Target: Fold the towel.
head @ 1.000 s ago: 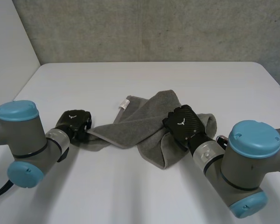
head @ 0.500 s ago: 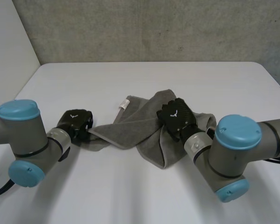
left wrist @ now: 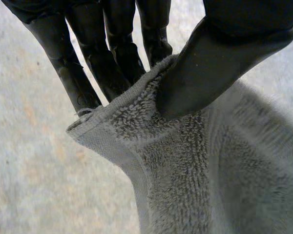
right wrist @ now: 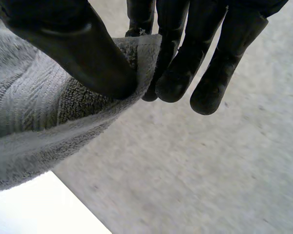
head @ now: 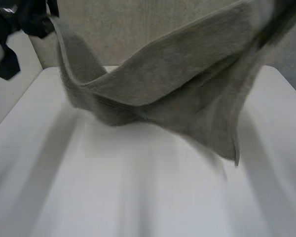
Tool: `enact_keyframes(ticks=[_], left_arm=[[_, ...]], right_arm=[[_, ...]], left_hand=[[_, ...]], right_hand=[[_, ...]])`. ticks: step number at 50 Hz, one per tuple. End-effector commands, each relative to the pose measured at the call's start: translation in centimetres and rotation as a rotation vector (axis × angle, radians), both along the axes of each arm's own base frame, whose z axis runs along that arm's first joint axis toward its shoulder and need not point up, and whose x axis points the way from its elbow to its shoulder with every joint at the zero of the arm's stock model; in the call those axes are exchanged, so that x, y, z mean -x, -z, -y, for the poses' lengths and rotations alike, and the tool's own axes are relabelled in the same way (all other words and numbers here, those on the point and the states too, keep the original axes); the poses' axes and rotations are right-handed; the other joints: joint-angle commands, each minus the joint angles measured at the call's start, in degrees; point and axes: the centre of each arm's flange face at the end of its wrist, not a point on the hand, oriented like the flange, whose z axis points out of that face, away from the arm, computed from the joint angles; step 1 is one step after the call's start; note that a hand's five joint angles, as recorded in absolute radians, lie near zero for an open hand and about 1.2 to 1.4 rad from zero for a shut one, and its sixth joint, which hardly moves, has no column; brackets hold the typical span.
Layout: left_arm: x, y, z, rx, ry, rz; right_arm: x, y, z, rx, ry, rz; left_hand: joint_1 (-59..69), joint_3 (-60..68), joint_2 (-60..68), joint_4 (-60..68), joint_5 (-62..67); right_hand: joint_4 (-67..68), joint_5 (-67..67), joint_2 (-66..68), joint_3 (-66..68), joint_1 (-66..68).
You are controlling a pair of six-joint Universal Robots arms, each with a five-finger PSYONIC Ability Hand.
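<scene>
My left hand (head: 33,17) is up high above the left side of the table (head: 138,197). From it the towel (head: 187,84) stretches across the air and climbs toward the right side. It sags in the middle, and one loose corner droops lowest on the right. I cannot tell whether that corner touches the table.

The head view gives me most of that span but not my grips; the wrist views do. In the left wrist view my thumb presses a hemmed corner of the towel against my straight fingers, pinching it tight. In the right wrist view my right hand (right wrist: 73,53) does the same, with the thumb clamping a hemmed edge against the fingers (right wrist: 178,73). The cloth falls away beside the thumb, over a strip of white table.
</scene>
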Motion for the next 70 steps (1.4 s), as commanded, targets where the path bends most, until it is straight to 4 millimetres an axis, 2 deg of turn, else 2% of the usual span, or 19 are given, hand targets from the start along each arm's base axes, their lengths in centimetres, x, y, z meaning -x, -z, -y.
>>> enact_keyframes(ticks=[1, 6, 8, 11, 17, 23, 25, 33, 39, 42, 44, 45, 46, 47, 48, 55, 59, 64, 70], left_arm=[[-1.3, -0.7, 0.2, -0.005, 0.01, 0.02], [-1.4, 2.4, 2.1, -0.128, 0.008, 0.054], [-1.2, 6.5, 4.1, -0.271, 0.003, 0.116], [-1.0, 9.1, 5.3, -0.335, -0.006, 0.231], [-0.3, 10.8, 8.3, -0.287, -0.051, 0.388], [1.0, 6.7, 12.8, -0.097, -0.173, 0.306], [1.1, 1.7, 14.1, 0.088, -0.213, 0.169], [-0.2, -8.6, 13.2, 0.485, -0.278, -0.165], [-0.1, -9.0, 13.0, 0.516, -0.268, -0.185], [0.3, -5.7, 14.0, 0.41, -0.252, -0.137], [0.9, -0.6, 14.9, 0.266, -0.202, -0.062], [0.9, -0.6, 14.9, 0.265, -0.201, -0.062], [1.1, 2.3, 15.2, 0.187, -0.169, -0.021], [1.1, 5.4, 15.3, 0.104, -0.138, 0.019], [1.1, 5.4, 15.3, 0.103, -0.138, 0.019], [1.3, 19.5, 12.6, -0.282, -0.013, 0.153], [1.0, 22.7, 11.2, -0.369, -0.005, 0.204], [-0.2, 25.2, 9.8, -0.411, -0.022, 0.325], [-2.0, 23.0, 10.0, -0.354, -0.076, 0.377]], right_arm=[[1.1, 1.6, 0.9, -0.106, 0.029, -0.127], [0.5, 5.5, 2.6, -0.215, 0.025, -0.266], [-0.6, 7.5, 2.9, -0.258, 0.015, -0.344], [-2.7, 9.7, 3.1, -0.29, 0.011, -0.413], [-5.5, 10.8, 4.7, -0.229, 0.051, -0.463], [-9.2, 6.8, 8.3, 0.112, 0.114, -0.312], [-9.5, 2.6, 9.0, 0.317, 0.163, -0.193], [-8.3, -5.4, 7.4, 0.601, 0.128, 0.155], [-9.0, -4.3, 7.1, 0.525, -0.002, 0.167], [-9.6, -0.7, 7.9, 0.377, -0.098, 0.058], [-10.0, 4.1, 8.4, 0.171, -0.175, -0.049], [-10.0, 4.2, 8.4, 0.17, -0.175, -0.049], [-10.2, 6.8, 8.4, 0.069, -0.198, -0.106], [-10.2, 6.9, 8.4, 0.068, -0.198, -0.106], [-10.2, 9.8, 8.5, -0.032, -0.2, -0.174], [-9.3, 22.6, 6.0, -0.355, -0.276, -0.54], [-9.0, 25.5, 4.9, -0.384, -0.299, -0.605], [-8.7, 26.4, 4.3, -0.372, -0.293, -0.601], [-8.1, 21.5, 3.4, -0.251, -0.233, -0.469]], left_hand=[[5.7, 3.0, 3.0, 1.9, 4.2], [5.7, 3.0, 3.0, 1.9, 4.2], [5.7, 3.0, 3.0, 1.9, 4.2], [5.7, 3.0, 3.0, 1.9, 4.2], [5.7, 3.0, 3.0, 1.9, 4.2], [5.7, 3.0, 3.0, 1.9, 4.2], [5.7, 3.0, 3.0, 1.9, 4.2], [5.7, 3.0, 3.0, 1.9, 4.2], [5.7, 3.0, 3.0, 1.9, 4.2], [5.7, 3.0, 3.0, 1.9, 4.2], [5.7, 3.0, 3.0, 1.9, 4.2], [5.7, 3.0, 3.0, 1.9, 4.2], [5.7, 3.0, 3.0, 1.9, 4.2], [5.7, 3.0, 3.0, 1.9, 4.2], [5.7, 3.0, 3.0, 1.9, 4.2], [5.7, 3.0, 3.0, 1.9, 4.2], [5.7, 3.0, 3.0, 1.9, 4.2], [5.7, 3.0, 3.0, 1.9, 4.2], [5.7, 3.0, 3.0, 1.9, 4.2]], right_hand=[[3.0, 3.1, 4.0, 2.7, 3.5], [3.0, 3.1, 4.0, 2.7, 3.5], [3.0, 3.1, 4.0, 2.7, 3.5], [3.0, 3.1, 4.0, 2.7, 3.5], [3.0, 3.1, 4.0, 2.7, 3.5], [3.0, 3.1, 4.0, 2.7, 3.5], [3.0, 3.1, 4.0, 2.7, 3.5], [3.0, 3.1, 4.0, 2.7, 3.5], [3.0, 3.1, 4.0, 2.7, 3.5], [3.0, 3.1, 4.0, 2.7, 3.5], [3.0, 3.1, 4.0, 2.7, 3.5], [3.0, 3.1, 4.0, 2.7, 3.5], [3.0, 3.1, 4.0, 2.7, 3.5], [3.0, 3.1, 4.0, 2.7, 3.5], [3.0, 3.1, 4.0, 2.7, 3.5], [3.0, 3.1, 4.0, 2.7, 3.5], [3.0, 3.1, 4.0, 2.7, 3.5], [3.0, 3.1, 4.0, 2.7, 3.5], [3.0, 3.1, 4.0, 2.7, 3.5]])
